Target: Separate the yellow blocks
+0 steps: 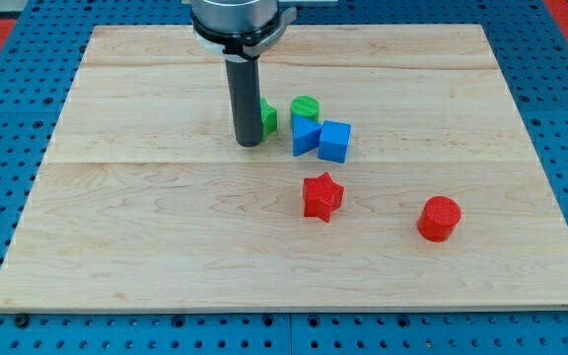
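No yellow block shows in the camera view. My tip (249, 143) rests on the wooden board (146, 237), above the board's middle. A green block (267, 116) sits just right of the rod, partly hidden by it, and its shape cannot be made out. A green cylinder (305, 106) stands further right. Below the cylinder, a blue wedge-like block (305, 137) touches a blue cube (335, 141). A red star (321, 195) lies below them. A red cylinder (439, 218) stands at the lower right. Whether the rod hides anything more cannot be told.
The board lies on a blue perforated table (8, 108). The arm's dark and white mount (240, 20) hangs over the board's top edge.
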